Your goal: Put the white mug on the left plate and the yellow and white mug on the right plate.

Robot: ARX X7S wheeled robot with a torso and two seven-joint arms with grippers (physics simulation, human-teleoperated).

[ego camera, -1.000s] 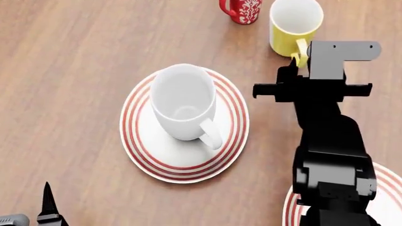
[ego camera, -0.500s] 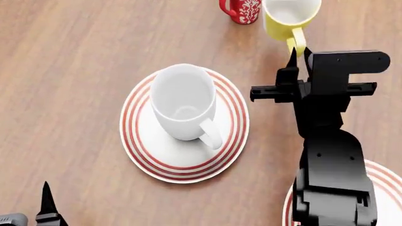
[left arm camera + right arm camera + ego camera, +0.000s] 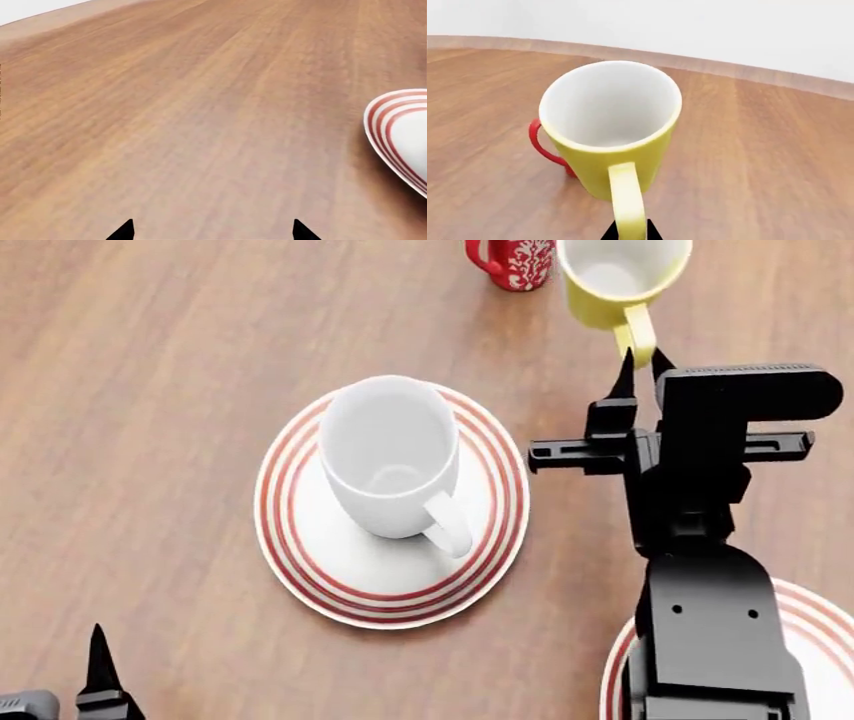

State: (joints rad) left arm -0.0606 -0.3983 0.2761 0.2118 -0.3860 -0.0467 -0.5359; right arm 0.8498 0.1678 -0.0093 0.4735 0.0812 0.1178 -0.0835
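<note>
Pinching the handle of the yellow mug [image 3: 618, 282] beside the red mug [image 3: 514, 261], the right gripper [image 3: 642, 362] grips it at the table's [image 3: 147, 390] far edge, while the white mug [image 3: 391, 457] sits on the left plate [image 3: 299, 540] and the left gripper [image 3: 212, 231] stays spread.
</note>
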